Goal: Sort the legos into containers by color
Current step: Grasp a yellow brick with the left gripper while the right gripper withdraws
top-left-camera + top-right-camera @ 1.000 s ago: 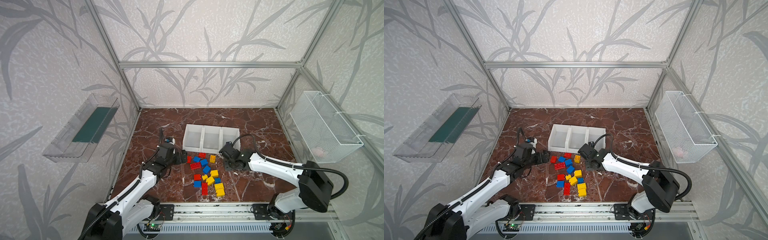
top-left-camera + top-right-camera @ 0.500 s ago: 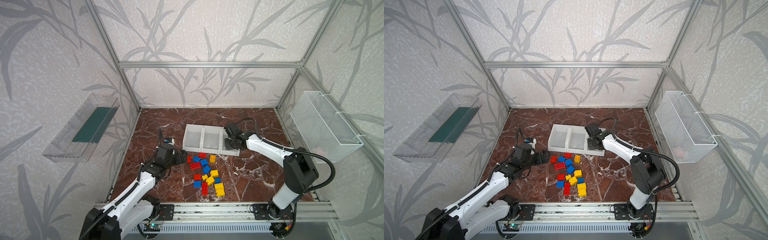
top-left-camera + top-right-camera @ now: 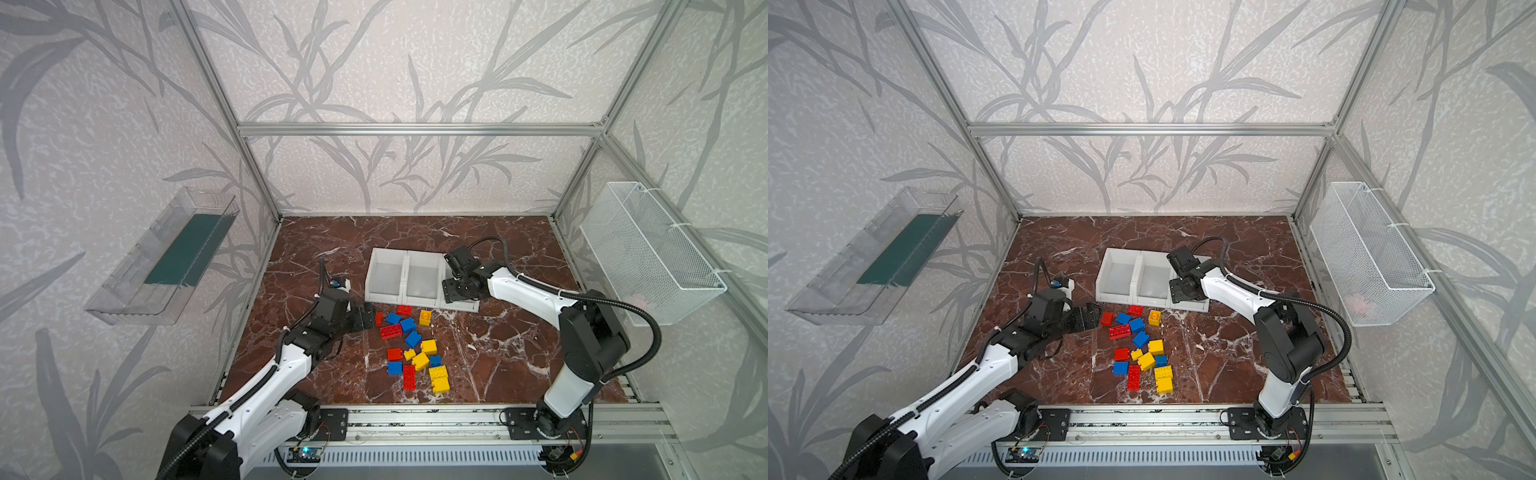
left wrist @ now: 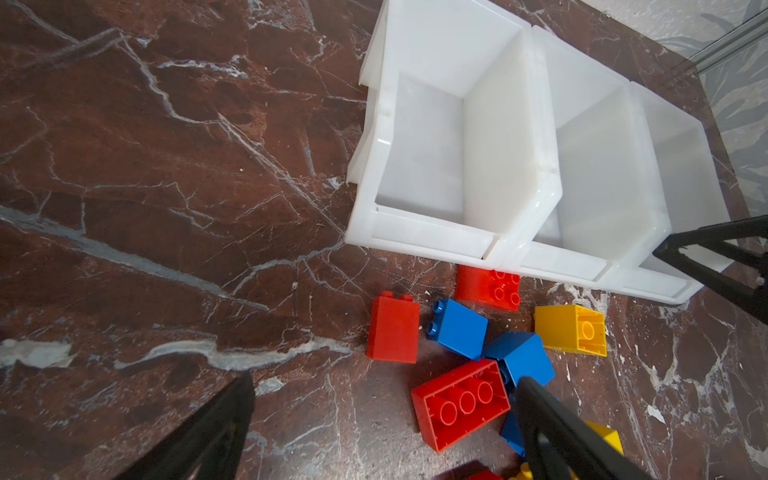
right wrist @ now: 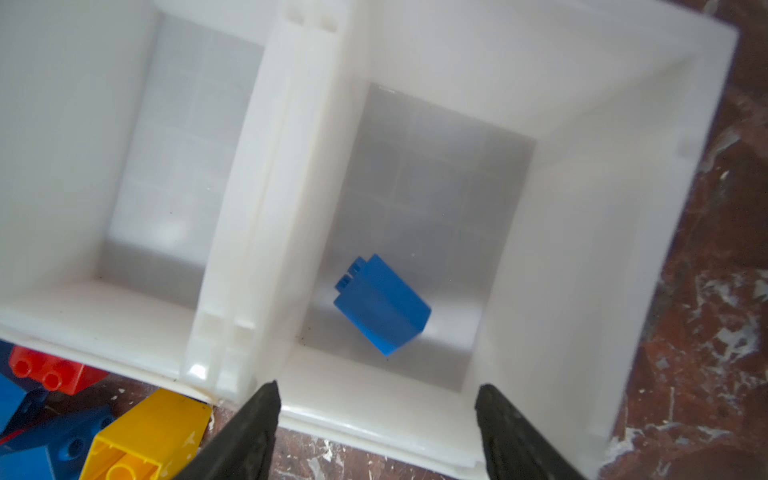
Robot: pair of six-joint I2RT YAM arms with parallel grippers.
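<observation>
Already inside a container (image 5: 582, 208): one blue lego (image 5: 382, 305)

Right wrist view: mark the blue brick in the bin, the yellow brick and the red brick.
blue brick (image 5: 382, 305): right wrist view, broad side face.
yellow brick (image 5: 158, 419): right wrist view, smooth side face.
red brick (image 5: 58, 374): right wrist view, studded face.

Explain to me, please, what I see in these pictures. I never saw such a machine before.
These are two robot arms on a marble table. Two pictures look down on the whole scene; the other two come from a camera on each wrist. Red, blue and yellow legos lie loose before three joined white containers. The left gripper is open beside the pile, holding nothing. The right gripper is open above the end container, where one blue lego is inside, not held.
</observation>
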